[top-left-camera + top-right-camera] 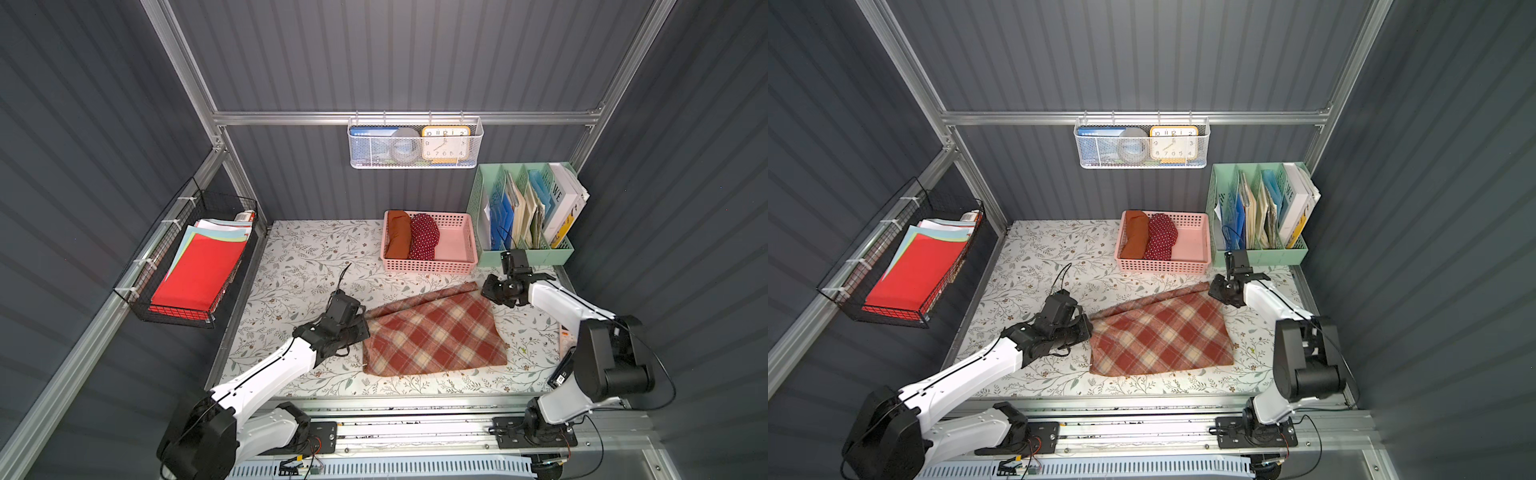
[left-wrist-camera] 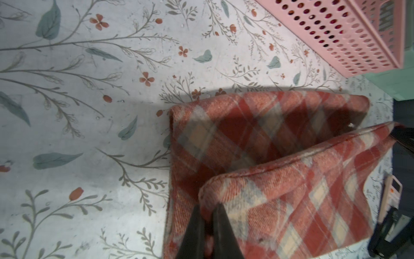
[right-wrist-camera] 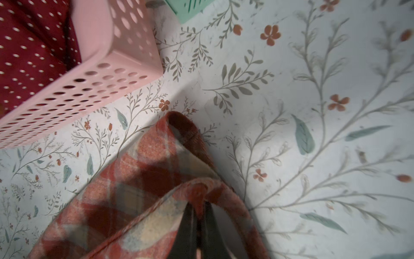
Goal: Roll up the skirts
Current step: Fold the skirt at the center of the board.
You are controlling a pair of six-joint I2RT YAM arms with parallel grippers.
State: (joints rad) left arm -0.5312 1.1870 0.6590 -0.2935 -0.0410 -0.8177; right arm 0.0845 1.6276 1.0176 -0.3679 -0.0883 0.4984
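The red-and-cream plaid skirt (image 1: 432, 336) (image 1: 1160, 336) lies on the floral table, its near edge lifted and folded over. My left gripper (image 1: 362, 319) (image 2: 207, 205) is shut on the skirt's left near corner (image 2: 215, 186). My right gripper (image 1: 484, 291) (image 3: 199, 205) is shut on its right near corner (image 3: 197, 190). The rust-orange skirt (image 1: 397, 235) (image 1: 1134, 235) and the dark red polka-dot skirt (image 1: 424, 237) (image 1: 1160, 237) (image 3: 33, 51) lie rolled side by side in the pink basket (image 1: 457, 266) (image 1: 1187, 266).
A green file holder (image 1: 523, 253) with papers and books stands at the back right, close behind my right arm. A black wire basket (image 1: 174, 316) with red paper sheets hangs on the left wall. A white mesh basket (image 1: 415, 162) with a clock hangs on the back wall.
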